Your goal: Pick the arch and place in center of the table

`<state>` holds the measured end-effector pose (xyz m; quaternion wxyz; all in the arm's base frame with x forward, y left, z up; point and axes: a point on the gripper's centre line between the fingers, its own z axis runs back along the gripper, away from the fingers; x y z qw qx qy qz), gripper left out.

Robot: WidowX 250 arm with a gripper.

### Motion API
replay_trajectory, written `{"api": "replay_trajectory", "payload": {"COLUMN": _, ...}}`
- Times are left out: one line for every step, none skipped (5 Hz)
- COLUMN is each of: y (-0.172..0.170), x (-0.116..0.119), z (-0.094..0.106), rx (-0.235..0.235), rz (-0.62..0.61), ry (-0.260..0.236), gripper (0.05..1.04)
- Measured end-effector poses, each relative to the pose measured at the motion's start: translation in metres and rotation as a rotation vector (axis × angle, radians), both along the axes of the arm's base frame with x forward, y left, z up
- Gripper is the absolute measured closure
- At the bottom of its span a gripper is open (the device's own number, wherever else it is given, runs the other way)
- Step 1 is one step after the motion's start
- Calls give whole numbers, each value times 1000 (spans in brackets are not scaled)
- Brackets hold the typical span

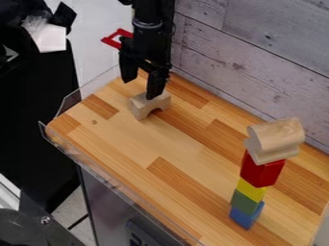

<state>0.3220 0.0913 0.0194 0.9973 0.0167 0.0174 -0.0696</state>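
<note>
I see pale lettering on the dark panel (112, 204) below the bench (186, 144), cut off at the bottom edge. I count one plain wooden arch block (140, 106) near the bench's far end, and four painted blocks stacked toward the near end: blue (246, 217), green (245, 202), yellow (251, 190), red (261, 170), topped by curved unpainted wood (276, 139). My gripper (141, 85) is spread over the arch block, one finger overlapping its top; contact I can't tell.
</note>
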Motion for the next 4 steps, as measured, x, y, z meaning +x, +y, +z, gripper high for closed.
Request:
{"api": "replay_trajectory", "payload": {"y": -3, "x": -4, "z": -17, "rx": -2, "rz": 21, "ry": 8, "gripper": 85}}
{"api": "replay_trajectory", "payload": {"y": -11, "x": -2, "z": -26, "rx": -12, "rz": 18, "ry": 8, "gripper": 85}}
{"api": "replay_trajectory", "payload": {"y": -15, "x": -7, "z": -32, "rx": -28, "rz": 29, "ry": 22, "gripper": 85}}
{"api": "replay_trajectory", "payload": {"y": -19, "x": -9, "z": -42, "rx": -37, "rz": 20, "ry": 48, "gripper": 133}}
